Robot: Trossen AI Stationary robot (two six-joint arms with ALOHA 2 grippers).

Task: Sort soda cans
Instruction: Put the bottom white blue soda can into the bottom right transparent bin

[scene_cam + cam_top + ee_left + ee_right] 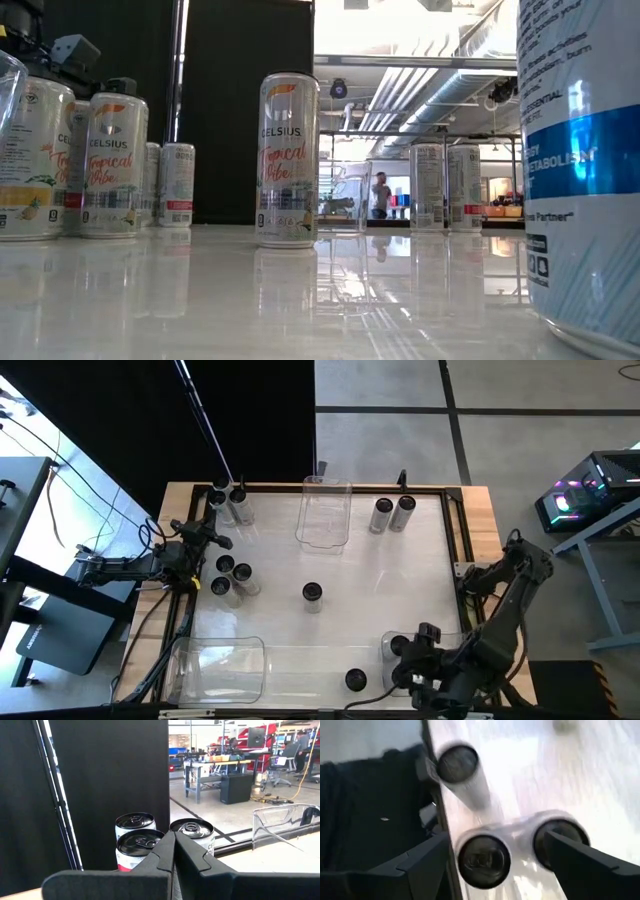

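Soda cans (pixel 312 593) upright, silver-sided, dark-topped, scattered in clusters across table.

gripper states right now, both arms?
Left gripper: closed, empty, in front of the cans in the far-left corner.
Right gripper: open, above a can at the table's near right edge, not gripping it.

The high view looks straight down on the whole table (pixel 330 575). The low view sits at table (pixel 300 300) height, facing level across it into the room; the lone centre can (pixel 289 160) near it is the centre can (pixel 312 593) seen from above. The left wrist view faces the three corner cans (pixel 145 842) closely. The right wrist view looks steeply down, close above two cans (pixel 485 861).
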